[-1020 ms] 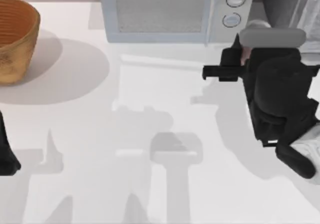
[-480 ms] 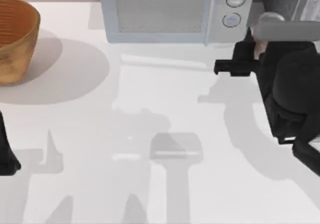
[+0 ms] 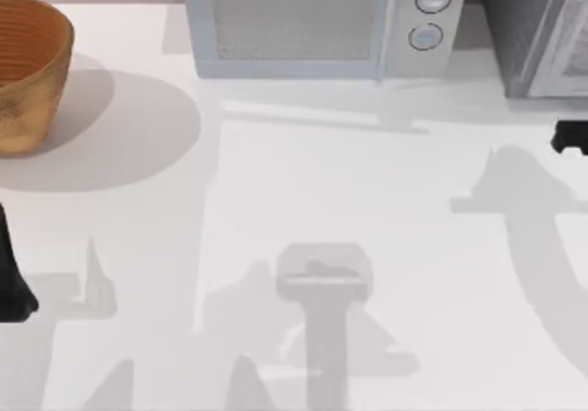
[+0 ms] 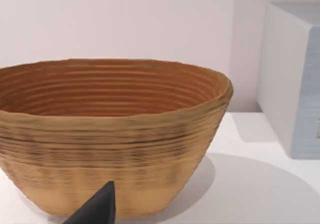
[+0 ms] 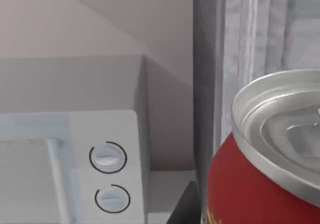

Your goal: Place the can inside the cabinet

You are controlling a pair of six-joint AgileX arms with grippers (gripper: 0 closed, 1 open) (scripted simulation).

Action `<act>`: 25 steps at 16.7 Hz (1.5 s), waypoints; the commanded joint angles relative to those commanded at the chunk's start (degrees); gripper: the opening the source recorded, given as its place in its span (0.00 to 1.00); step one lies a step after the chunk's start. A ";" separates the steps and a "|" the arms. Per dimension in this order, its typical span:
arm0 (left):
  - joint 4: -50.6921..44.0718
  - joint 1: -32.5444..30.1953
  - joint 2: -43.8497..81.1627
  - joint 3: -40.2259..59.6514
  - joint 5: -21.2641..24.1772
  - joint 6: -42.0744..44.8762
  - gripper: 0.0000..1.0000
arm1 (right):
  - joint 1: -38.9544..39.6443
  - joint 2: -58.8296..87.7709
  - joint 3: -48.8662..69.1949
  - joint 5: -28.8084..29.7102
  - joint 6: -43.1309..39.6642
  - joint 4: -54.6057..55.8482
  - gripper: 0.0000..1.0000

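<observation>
Red can (image 5: 265,164), one, beside one cabinet (image 5: 240,48); fingers' state unclear.

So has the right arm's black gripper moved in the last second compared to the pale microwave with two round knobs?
Yes. In the top view the right gripper has slid rightward, away from the microwave, to the table's right edge below the dark grey speckled cabinet.
</observation>
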 joint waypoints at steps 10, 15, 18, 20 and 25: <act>0.00 0.00 0.00 0.00 0.00 0.00 1.00 | -19.04 -47.02 -19.29 -19.13 -2.70 -25.85 0.00; 0.00 0.00 0.00 0.00 0.00 0.00 1.00 | -22.73 -55.27 -23.04 -23.03 -3.20 -30.90 0.00; 0.00 0.00 0.00 0.00 0.00 0.00 1.00 | -22.73 -55.27 -23.04 -23.03 -3.20 -30.90 0.00; 0.00 0.00 0.00 0.00 0.00 0.00 1.00 | -22.55 -55.02 -22.89 -22.95 -3.09 -30.81 0.00; 0.00 0.00 0.00 0.00 0.00 0.00 1.00 | -21.15 -47.32 -13.77 -22.04 -2.95 -32.98 0.00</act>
